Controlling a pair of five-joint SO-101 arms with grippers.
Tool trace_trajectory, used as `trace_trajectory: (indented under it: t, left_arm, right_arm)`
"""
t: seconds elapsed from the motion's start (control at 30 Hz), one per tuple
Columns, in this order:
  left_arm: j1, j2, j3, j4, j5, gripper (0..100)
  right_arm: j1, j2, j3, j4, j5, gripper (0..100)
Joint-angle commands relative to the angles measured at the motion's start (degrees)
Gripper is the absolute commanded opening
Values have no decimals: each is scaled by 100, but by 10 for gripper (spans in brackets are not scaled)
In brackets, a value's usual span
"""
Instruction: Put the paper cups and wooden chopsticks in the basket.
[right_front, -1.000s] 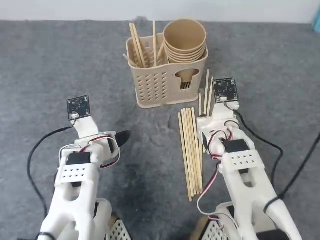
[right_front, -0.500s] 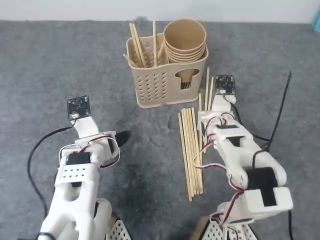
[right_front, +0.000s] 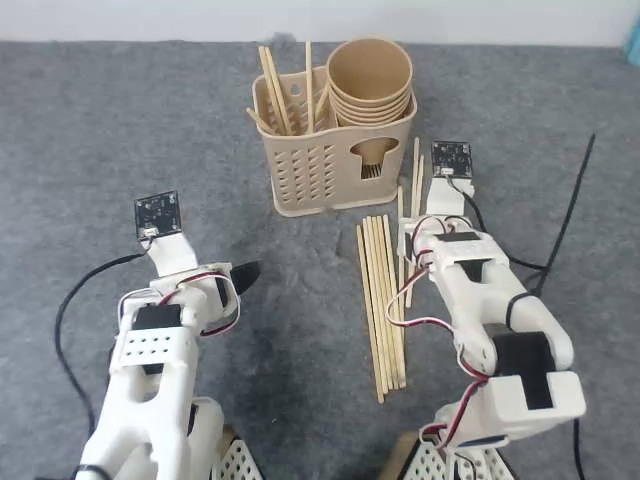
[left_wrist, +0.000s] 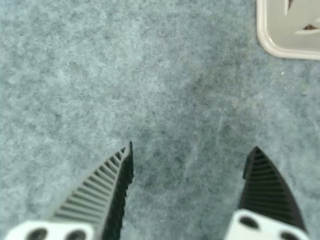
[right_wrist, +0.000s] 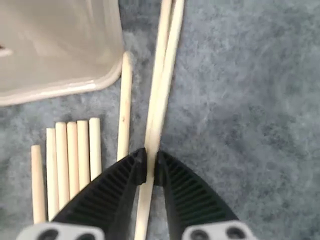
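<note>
step: chopstick pickup. Cups look done, so we judge the task past halfway.
bench (right_front: 120, 120): grey felt top, both arms at its near edge.
basket (right_front: 310, 175): mid-bench, toward the far edge.
paper cups (right_front: 370, 75): nested stack, upright in the basket's right compartment.
stowed chopsticks (right_front: 275, 85): a few standing tilted in the left compartment.
loose row (right_front: 382, 300): sticks flat and side by side, starting just near-side of the basket's right corner and running toward the near edge.
pair (right_wrist: 162, 75): two sticks lying together just beside the basket's right wall.
single stick (right_wrist: 124, 110): flat between the pair and the row.
right fingers (right_wrist: 122, 182): closed on the pair part-way along its length, down at bench level. We cannot tell if both sticks are properly caught.
left fingers (left_wrist: 107, 185): spread wide, holding nothing, over bare bench left of middle, basket corner well ahead.
next: we'd lift the pair clear, tip it upright, carry it over the left compartment and let go. It must clear the rim and the cup stack.
risk: thin sticks may pivot or slip in the pinch.
left to do: single stick, then the row.
</note>
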Motion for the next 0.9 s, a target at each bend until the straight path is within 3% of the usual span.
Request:
trace_trajectory:
  t: [0.0, 0.33, 0.5, 0.7, 0.87]
  left_arm:
    - [-18, -167, -22, 26, 0, 337]
    - [-18, -167, -22, 26, 0, 337]
    - [-18, -167, -22, 26, 0, 337]
    - [-18, -167, -22, 26, -9, 337]
    - [-18, -167, -22, 26, -9, 337]
  right_arm:
    - [101, -40, -237, 224, -44, 4]
    - [224, -954, 26, 1121, -149, 6]
    - [233, -989, 141, 444, -624, 6]
    - [224, 57, -325, -295, -642, 7]
    - [233, 321, -1073, 1007, -651, 6]
